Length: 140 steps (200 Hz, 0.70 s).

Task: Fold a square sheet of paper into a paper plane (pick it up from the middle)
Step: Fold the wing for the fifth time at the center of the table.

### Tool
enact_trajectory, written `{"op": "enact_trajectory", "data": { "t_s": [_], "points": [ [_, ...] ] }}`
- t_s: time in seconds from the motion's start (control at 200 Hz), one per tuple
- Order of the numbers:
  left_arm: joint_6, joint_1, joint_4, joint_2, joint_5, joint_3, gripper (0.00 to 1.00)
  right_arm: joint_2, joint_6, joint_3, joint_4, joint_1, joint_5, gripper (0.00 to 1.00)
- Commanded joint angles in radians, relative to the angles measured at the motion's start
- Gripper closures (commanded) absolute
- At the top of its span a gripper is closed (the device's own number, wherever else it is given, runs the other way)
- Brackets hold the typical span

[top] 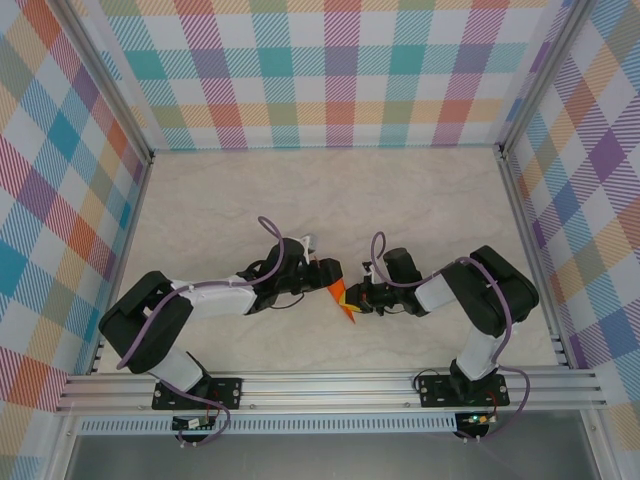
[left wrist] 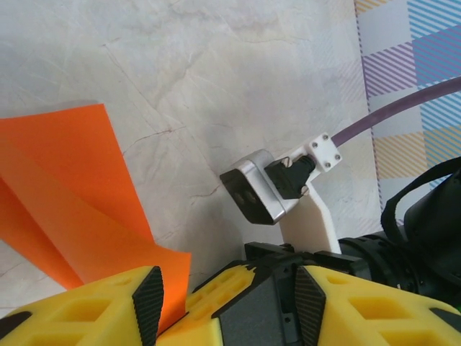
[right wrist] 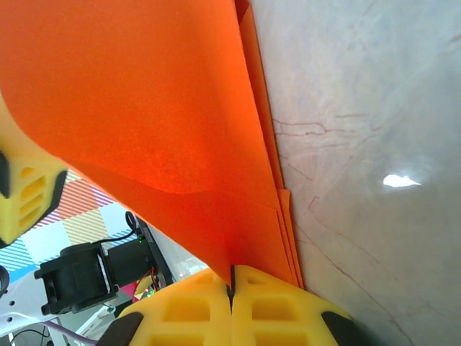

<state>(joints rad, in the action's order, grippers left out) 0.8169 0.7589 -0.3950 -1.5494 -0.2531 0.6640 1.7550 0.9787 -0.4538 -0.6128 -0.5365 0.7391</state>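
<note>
- The right tool (right wrist: 231, 272) is clenched on the sheet of paper (right wrist: 144, 108). Its two yellow fingers meet with no gap, the orange layers run into the seam between them, and the sheet fans out ahead of its tips.
- Several stacked edges show along the side of the sheet nearest the bench (right wrist: 374, 108) (so it is at least partly folded). Pinching one end probably holds those layers together while the other arm works.
- The left tool (left wrist: 229, 292) is released, with its pads wide apart. One edge of the sheet drops in just beside one pad, and the right tool's yellow fingers sit in the gap between the pads. I judge it is placed head-on to the right tool so it can close on the sheet or press a crease.
- Beyond the left tool's fingers sit the right arm's wrist camera (left wrist: 256, 191) and its purple cable (left wrist: 403, 108), which shows how closely the two tools face each other.
- From above, the sheet is a small orange sliver between the tools, and its folded outline cannot be made out there.
- I cannot tell whether the sheet touches the left pad or rests on the bench. Both wrist views cut off its far corners.
</note>
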Motion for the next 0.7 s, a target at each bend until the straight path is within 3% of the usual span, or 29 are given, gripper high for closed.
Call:
{"op": "enact_trajectory", "data": {
  "t_s": [0.0,0.695],
  "points": [
    [-0.03,0.024,-0.026,-0.027,-0.012,-0.004,0.46,0.019,0.021,-0.004,-0.01,0.004,-0.003,0.96],
    [-0.05,0.045,-0.094,-0.152,0.014,0.056,0.44,0.012,-0.025,-0.016,0.045,0.004,0.009,0.93]
  ]
}}
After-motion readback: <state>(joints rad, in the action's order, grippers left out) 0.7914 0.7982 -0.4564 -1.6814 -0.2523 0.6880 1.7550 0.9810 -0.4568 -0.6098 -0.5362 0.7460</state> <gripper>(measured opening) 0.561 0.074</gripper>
